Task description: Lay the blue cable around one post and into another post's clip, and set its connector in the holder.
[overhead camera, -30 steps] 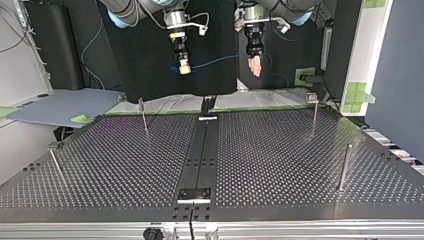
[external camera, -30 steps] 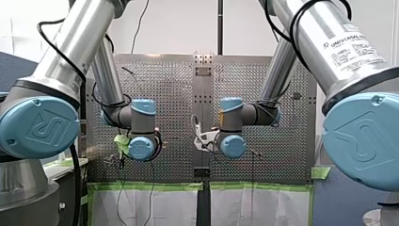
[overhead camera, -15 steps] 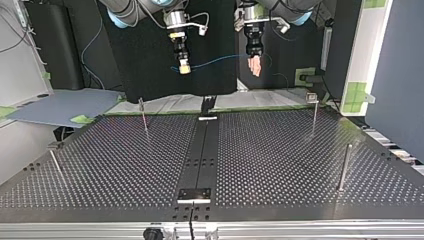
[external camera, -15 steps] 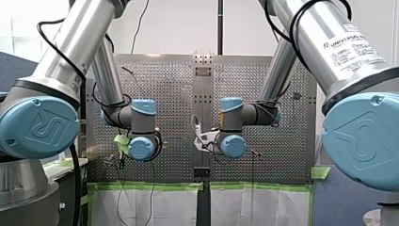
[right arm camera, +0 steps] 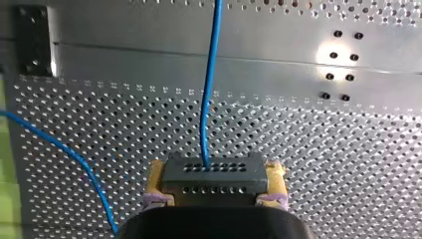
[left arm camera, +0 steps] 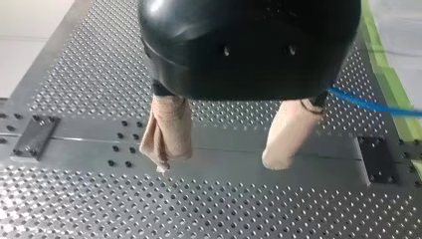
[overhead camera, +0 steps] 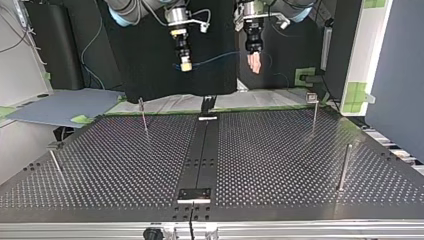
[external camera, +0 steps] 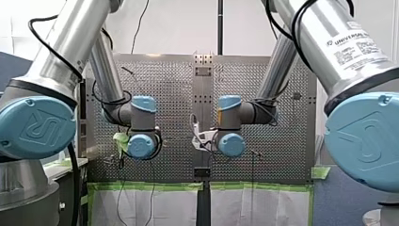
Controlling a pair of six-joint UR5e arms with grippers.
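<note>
Blue cable (right arm camera: 211,74) is up in the air over the table (overhead camera: 280,150), with its connector (right arm camera: 215,174) clamped in my right gripper (right arm camera: 216,180). My left gripper (left arm camera: 226,149) is spread wide, and the cable runs just beside one finger. Looks like the carry stage, nothing routed yet. Next I need to drop low toward a far post (overhead camera: 143,114).

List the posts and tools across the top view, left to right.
From the left: outer left post → inner left post → my right arm's tool → my left arm's tool → inner right post → outer right post.
</note>
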